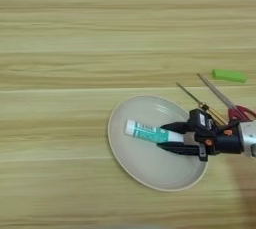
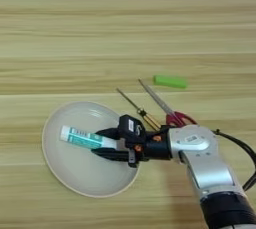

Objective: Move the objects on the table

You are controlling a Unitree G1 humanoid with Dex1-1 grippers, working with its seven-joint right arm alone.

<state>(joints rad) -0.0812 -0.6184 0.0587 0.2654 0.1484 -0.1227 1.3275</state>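
the right gripper (image 2: 106,144) has its jaws closed around the white tube (image 2: 85,138), which lies in the plate (image 2: 60,173); screwdriver (image 2: 137,109), scissors (image 2: 165,107) and green block (image 2: 170,81) lie toward two o'clock on the tabletop (image 2: 125,23).

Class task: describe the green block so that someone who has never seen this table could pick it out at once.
Start at the plate, then look right and further back, past the scissors. The block lies alone on the table, the only bright green thing, flat and rectangular.
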